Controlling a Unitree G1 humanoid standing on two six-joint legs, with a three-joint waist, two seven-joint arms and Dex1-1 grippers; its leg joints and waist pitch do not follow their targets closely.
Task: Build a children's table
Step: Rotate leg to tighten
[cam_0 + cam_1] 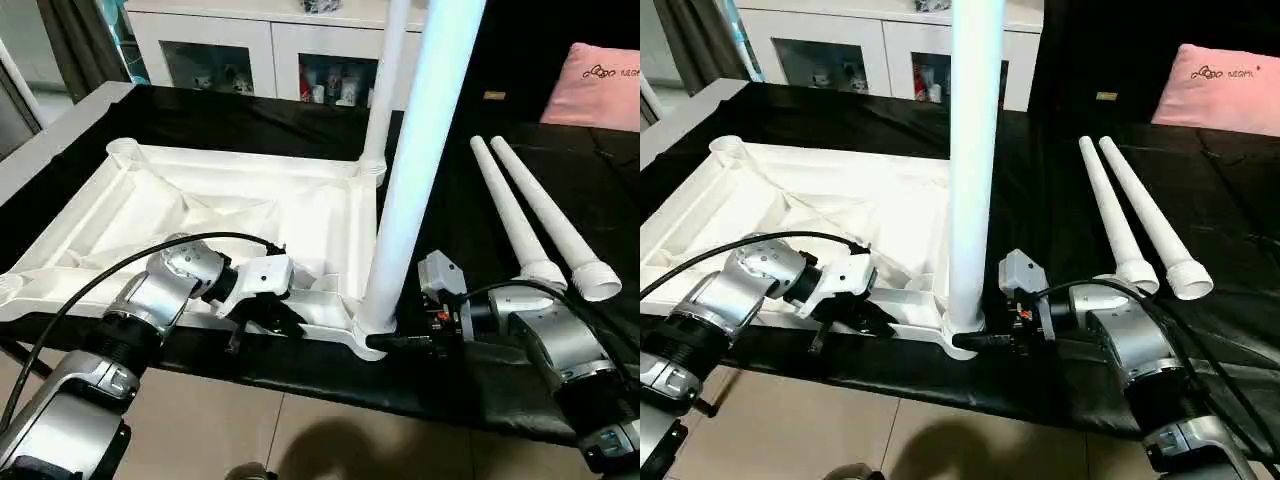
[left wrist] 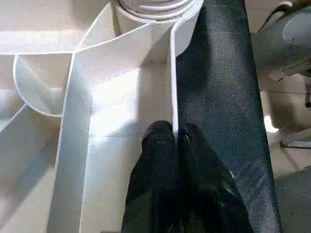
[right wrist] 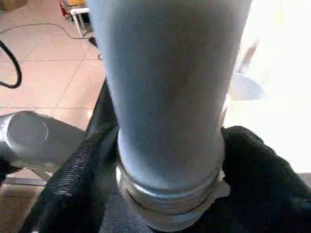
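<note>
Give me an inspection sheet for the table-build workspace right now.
Surface: black cloth-covered bench.
Job's things: tabletop lies underside up; far leg stands in its corner socket; near leg upright at the near right corner socket; two spare legs lie side by side on the cloth to the right.
Clutter: nothing seen.
Grippers: left hand shut on the tabletop's near rim; right hand clasps the near leg at its base.
Cables: black cable loops over the left forearm; another runs along the right.
Surroundings: white glass-door cabinet, pink cushion, tiled floor.
</note>
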